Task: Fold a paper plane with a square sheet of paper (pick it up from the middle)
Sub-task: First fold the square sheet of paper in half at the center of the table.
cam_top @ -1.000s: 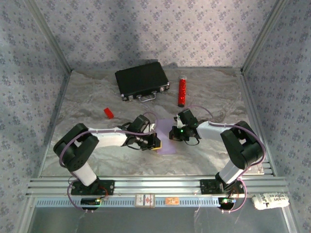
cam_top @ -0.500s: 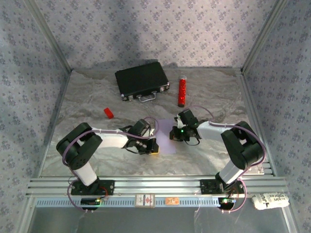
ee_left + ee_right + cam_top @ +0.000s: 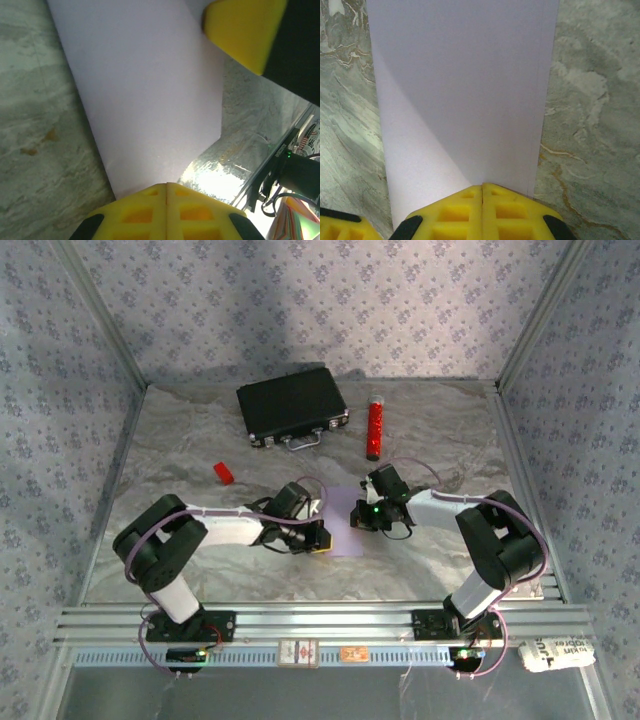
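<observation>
The square sheet of paper [image 3: 340, 532] lies flat on the worktop [image 3: 200, 440], midway between its side edges and nearer its near edge. It looks thin, light and limp, so we judge it will slide and crease easily and is best pinched mid-edge. Our left tool [image 3: 319, 539] and right tool [image 3: 362, 516] both have fingers together, tips at the sheet's near-left corner and about midway along its right side, respectively. Since a second ago the left tool dipped nearward and returned, while the right stayed put.

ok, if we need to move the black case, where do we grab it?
Probably by the handle on its near long edge, coming in from the arms' side. The black case lies flat and looks too broad for the jaws, while the handle sticks out toward the arms as a thin loop.
</observation>
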